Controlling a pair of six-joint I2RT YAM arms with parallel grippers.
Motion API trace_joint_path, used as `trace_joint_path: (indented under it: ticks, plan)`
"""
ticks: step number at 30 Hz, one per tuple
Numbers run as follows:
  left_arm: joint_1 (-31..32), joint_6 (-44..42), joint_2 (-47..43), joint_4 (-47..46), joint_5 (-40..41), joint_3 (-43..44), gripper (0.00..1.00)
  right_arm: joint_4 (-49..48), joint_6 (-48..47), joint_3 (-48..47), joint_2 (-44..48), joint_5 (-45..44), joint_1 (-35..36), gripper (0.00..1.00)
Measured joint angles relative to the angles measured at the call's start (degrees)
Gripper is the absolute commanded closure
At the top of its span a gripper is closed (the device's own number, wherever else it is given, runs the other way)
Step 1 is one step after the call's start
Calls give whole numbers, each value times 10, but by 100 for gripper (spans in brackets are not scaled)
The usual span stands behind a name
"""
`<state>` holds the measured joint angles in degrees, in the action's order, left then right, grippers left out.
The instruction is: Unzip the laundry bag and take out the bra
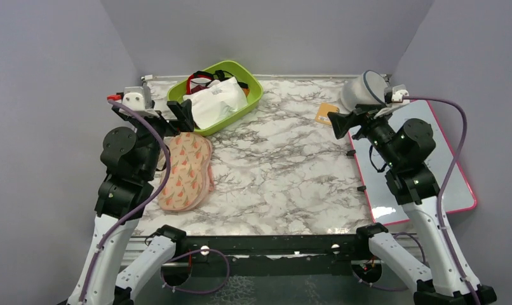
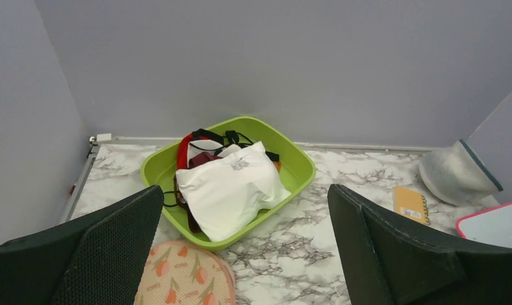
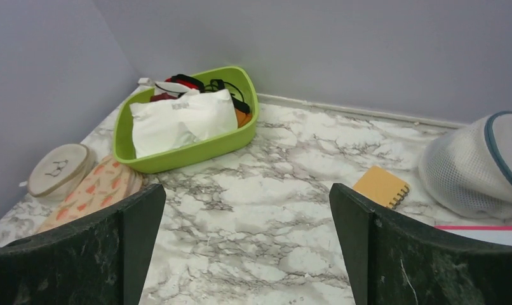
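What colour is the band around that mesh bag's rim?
Grey-blue. The laundry bag shows best in the right wrist view.

Each arm begins as white shells at the bottom of the top view and turns into bulky, rounded black joint housings higher up: left arm [image 1: 123,171], right arm [image 1: 409,165]. A lilac cable [image 1: 168,162] runs along the left one, a second lilac cable [image 1: 462,124] along the right. The left end effector [image 2: 244,190] has broad black fingers [image 2: 107,254] with finely dimpled pads; the right end effector [image 3: 247,190] has black, scuffed fingers [image 3: 418,260].
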<state>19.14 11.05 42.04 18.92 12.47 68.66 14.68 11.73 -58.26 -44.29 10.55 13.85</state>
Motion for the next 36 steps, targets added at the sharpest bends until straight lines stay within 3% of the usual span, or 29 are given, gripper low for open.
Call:
trace_joint_path:
  ticks: [9,20,28,36]
  plan:
    - [-19,6,53,-100,-2,-105,1,-71,11,63,-104,-51,-28,0]
    - [-31,20,155,-222,-47,-196,1,-160,31,76,-288,-157,-61,0]
    - [-31,26,190,-294,-89,-215,1,-136,47,-72,-482,-259,-71,0]
    - [-17,28,207,-336,-117,-216,1,-139,1,-145,-557,-350,-75,0]
